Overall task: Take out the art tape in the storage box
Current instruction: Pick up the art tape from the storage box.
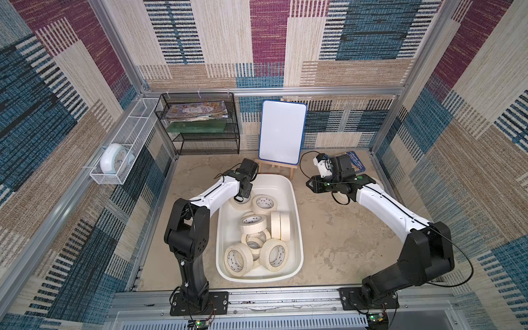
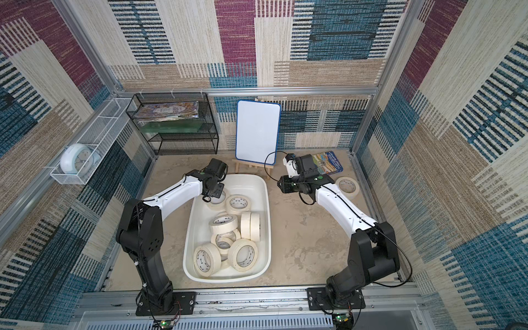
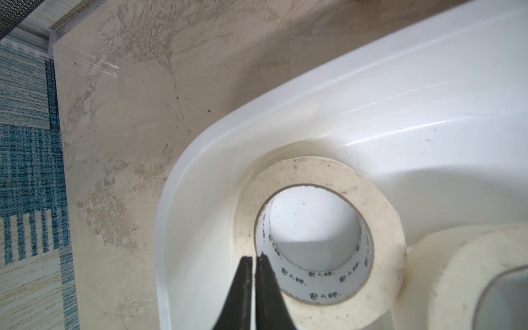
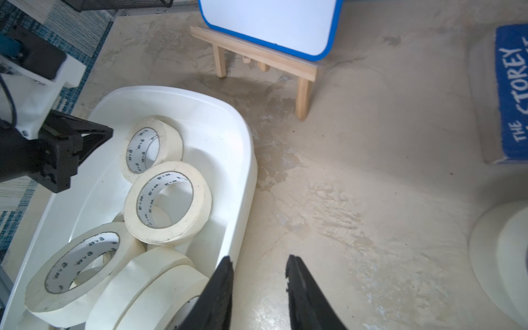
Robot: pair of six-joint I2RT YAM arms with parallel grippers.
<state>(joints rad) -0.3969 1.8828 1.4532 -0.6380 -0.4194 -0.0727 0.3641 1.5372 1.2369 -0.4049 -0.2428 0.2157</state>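
- Your left gripper [image 3: 254, 258] sits clenched, jaws nearly touching with nothing between them, right over the inner edge of one art tape roll [image 3: 380, 217].
- That roll lies flat in the far left corner of the storage box [image 3: 400, 100], against its wall.
- More art tape [image 1: 275, 225] is heaped towards the box's near end.
- Your right gripper [image 4: 258, 265] is released, jaws apart and empty, above bare table [image 4: 357, 200] just beside the box rim.
- One loose roll [image 2: 351, 196] lies on the table by a blue book [image 2: 328, 164].

Tapes [image 1: 253, 225] are lying in the box [image 1: 298, 228] at the middle of the table [image 1: 343, 243]; one roll [image 2: 356, 188] is lying near the right edge, before the book [image 2: 328, 163].
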